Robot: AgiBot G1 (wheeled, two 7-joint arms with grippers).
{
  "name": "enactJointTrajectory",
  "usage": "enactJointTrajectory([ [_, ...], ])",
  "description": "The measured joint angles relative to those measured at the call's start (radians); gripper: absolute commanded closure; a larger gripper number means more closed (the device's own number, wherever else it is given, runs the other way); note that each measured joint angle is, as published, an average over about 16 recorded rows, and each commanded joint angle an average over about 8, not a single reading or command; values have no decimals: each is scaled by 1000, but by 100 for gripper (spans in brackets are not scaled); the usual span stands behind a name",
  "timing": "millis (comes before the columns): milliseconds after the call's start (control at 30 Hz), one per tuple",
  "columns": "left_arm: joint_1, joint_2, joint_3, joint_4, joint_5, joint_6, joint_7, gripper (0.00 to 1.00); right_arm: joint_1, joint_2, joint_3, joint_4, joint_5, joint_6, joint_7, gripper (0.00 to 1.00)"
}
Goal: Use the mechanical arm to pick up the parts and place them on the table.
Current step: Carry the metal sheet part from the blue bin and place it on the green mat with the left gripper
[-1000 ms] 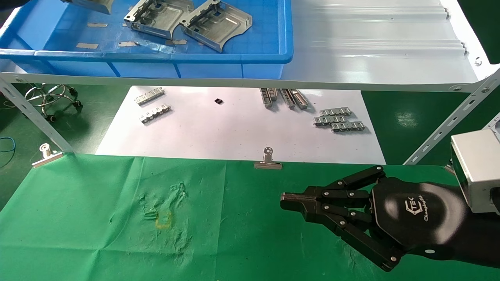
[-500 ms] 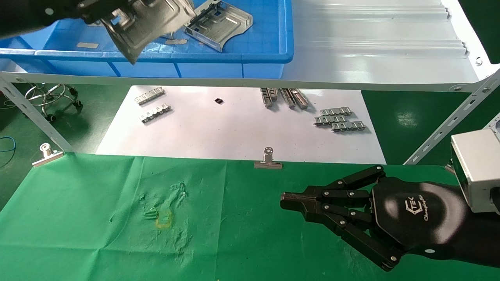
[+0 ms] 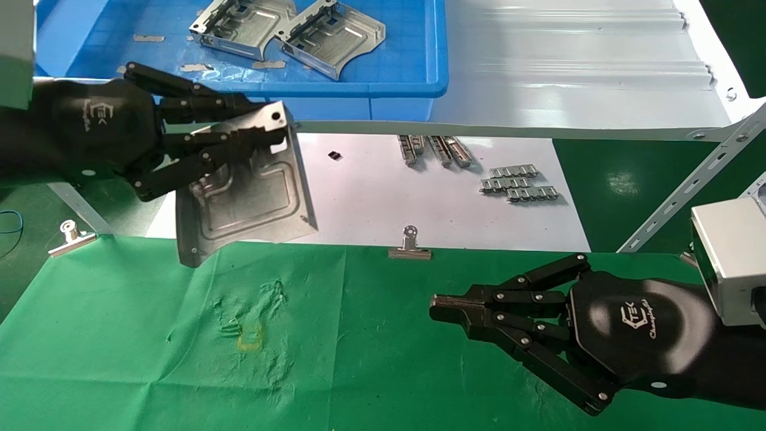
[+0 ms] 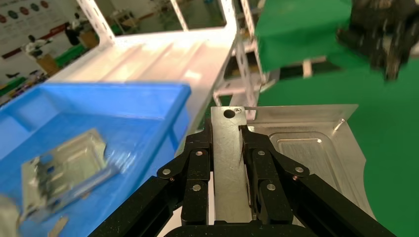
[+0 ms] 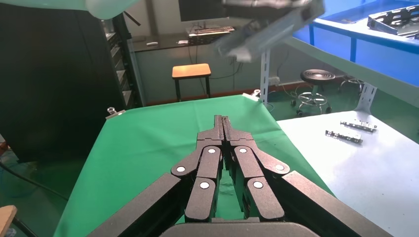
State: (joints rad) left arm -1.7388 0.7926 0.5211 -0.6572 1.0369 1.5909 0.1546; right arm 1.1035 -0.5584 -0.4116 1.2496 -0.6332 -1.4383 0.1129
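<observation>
Part point(image 3: 248, 188) between left claw point(image 3: 272, 129) fingertips

- The counter point(image 3: 389, 359) wears a wrinkled green cloth with a faint yellow mark point(image 3: 250, 336) left of middle.
- Two silver clips point(image 3: 410, 244) pinch its far edge, one at the left corner, one near the middle.
- Beyond the edge lies a white sheet point(image 3: 365, 203) carrying small silver strips point(image 3: 519, 182) in several groups and a tiny black piece point(image 3: 335, 155).
</observation>
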Motion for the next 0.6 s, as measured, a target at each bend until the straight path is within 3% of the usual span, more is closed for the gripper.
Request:
enactJointTrajectory([
  [600,83,-49,276,10,54,1,286,100,0,0,0,0,0,0,0,100],
])
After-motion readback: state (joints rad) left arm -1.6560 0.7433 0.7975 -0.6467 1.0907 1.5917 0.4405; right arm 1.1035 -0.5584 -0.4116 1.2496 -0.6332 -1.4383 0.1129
